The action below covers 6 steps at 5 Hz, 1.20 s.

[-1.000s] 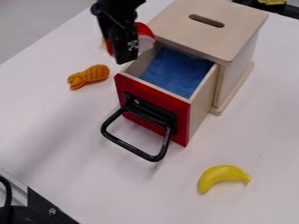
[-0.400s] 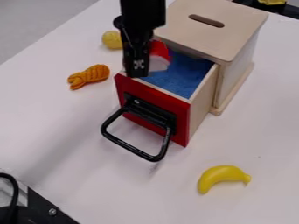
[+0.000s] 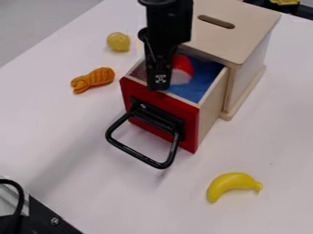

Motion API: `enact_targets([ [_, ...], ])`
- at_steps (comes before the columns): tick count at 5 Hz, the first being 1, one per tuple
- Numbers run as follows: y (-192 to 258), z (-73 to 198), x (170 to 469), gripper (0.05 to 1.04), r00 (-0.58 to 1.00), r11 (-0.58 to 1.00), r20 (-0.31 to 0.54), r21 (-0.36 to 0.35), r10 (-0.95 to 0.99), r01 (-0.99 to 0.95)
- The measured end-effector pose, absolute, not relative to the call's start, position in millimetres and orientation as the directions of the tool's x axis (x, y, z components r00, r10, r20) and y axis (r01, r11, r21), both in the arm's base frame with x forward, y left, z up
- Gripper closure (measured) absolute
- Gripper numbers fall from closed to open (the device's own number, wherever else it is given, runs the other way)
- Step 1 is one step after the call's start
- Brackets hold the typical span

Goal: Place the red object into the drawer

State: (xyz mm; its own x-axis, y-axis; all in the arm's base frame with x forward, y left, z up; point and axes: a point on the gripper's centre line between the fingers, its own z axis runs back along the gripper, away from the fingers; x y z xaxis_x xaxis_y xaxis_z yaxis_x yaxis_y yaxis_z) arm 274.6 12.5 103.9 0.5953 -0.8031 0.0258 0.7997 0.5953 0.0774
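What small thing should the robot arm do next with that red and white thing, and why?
Probably lower it slightly, then let go: the red and white object appears to be at the gripper, over the open drawer, with blue cloth inside to land on.

No readable text, brand, number or sign. One marking: small whitish pattern [image 3: 161, 78], upper middle of the frame, on the lower end of the black gripper [image 3: 161, 86]. Light on black, roughly square outline, pale strokes inside; too small and blurred to make out as letters, digits or symbol.
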Motion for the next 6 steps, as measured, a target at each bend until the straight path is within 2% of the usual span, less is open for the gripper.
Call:
enact_targets([
  [2,12.0,94.0,291.4,0.521,0.614,0.613,0.022,0.103,-0.789,0.784],
  [4,13.4,73.9,297.2,0.520,0.628,0.626,-0.005,0.079,-0.778,0.776],
  [5,14.5,70.4,298.1,0.438,0.633,0.631,-0.012,0.073,-0.774,0.772],
  [6,16.4,71.6,299.2,0.159,0.647,0.644,-0.017,0.083,-0.762,0.761],
])
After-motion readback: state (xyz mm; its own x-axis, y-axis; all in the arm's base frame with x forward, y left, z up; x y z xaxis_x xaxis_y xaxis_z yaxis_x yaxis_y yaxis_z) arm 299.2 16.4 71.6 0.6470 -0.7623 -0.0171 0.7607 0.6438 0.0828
